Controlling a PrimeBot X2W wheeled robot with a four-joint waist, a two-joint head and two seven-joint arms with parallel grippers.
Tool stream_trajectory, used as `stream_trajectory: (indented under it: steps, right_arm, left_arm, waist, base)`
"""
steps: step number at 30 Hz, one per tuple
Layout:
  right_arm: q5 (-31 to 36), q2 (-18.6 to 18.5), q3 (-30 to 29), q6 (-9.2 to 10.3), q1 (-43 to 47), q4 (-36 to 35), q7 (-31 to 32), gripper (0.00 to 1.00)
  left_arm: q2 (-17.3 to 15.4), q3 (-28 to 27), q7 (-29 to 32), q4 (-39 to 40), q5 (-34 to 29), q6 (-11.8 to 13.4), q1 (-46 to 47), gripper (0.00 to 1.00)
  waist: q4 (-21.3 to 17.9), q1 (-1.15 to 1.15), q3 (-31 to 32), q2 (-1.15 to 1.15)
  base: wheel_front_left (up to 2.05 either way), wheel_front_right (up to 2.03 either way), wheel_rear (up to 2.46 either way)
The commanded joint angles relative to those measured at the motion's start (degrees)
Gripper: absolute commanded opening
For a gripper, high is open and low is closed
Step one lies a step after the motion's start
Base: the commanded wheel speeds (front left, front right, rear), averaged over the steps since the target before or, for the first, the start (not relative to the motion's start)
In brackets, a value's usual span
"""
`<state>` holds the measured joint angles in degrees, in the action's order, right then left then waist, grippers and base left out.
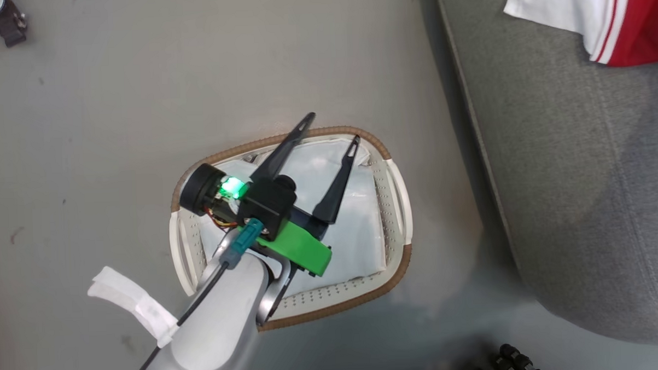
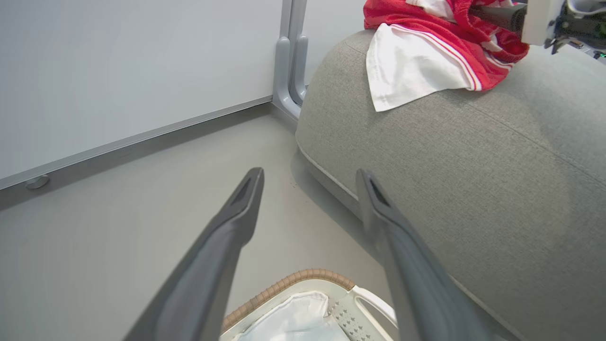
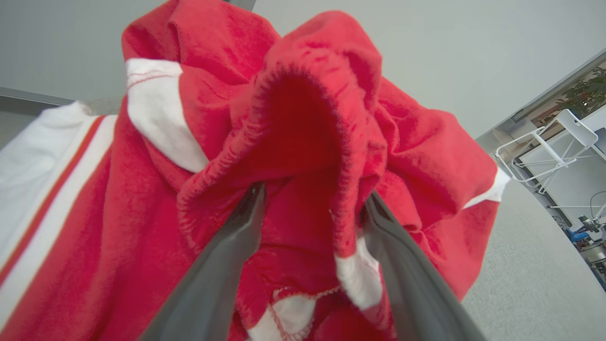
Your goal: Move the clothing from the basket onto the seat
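red clothing [image 3: 303,118] bunched in the spread right hand [image 3: 315,193]; left hand [image 1: 331,129] spread above basket [image 1: 398,199].

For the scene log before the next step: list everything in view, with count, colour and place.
clothing: one heap, red and white, on the seat
seat: one, grey, right of the basket
basket: one, white with brown rim, on the floor
liner: one, white, inside the basket
floor: one, grey, under the basket
plant: one, green, far background
left gripper: one, dark fingers, open above the basket
right gripper: one, dark fingers, open, in the clothing
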<state>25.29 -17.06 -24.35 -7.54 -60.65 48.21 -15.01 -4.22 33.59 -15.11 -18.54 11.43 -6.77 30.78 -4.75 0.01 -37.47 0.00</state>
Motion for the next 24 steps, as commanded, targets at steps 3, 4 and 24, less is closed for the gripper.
stream_trajectory:
  steps: [3,4,24]
  right_arm:
    - [-3.56,0.76,3.08,0.1,3.93,-2.07,-0.22,1.0]
    - [-4.38,1.02,3.88,0.1,4.69,-2.48,-0.23,1.0]
    - [-18.18,5.96,14.91,0.1,14.27,-10.74,-0.18,1.0]
  left_arm:
    - [-0.1,-2.33,-0.06,0.96,1.68,0.82,-1.23,1.0]
    - [-0.02,-3.17,-0.05,1.23,2.04,1.01,-1.48,1.0]
    - [1.02,-20.14,-0.06,-0.62,7.06,4.71,-8.34,1.0]
  waist:
    - [-2.83,-0.01,4.05,0.0]
    - [-3.1,-0.01,4.72,0.0]
    - [0.09,-0.01,22.08,0.0]
  base:
    - [0.0,0.0,0.0]
    - [0.0,0.0,0.0]
    - [0.0,0.0,0.0]
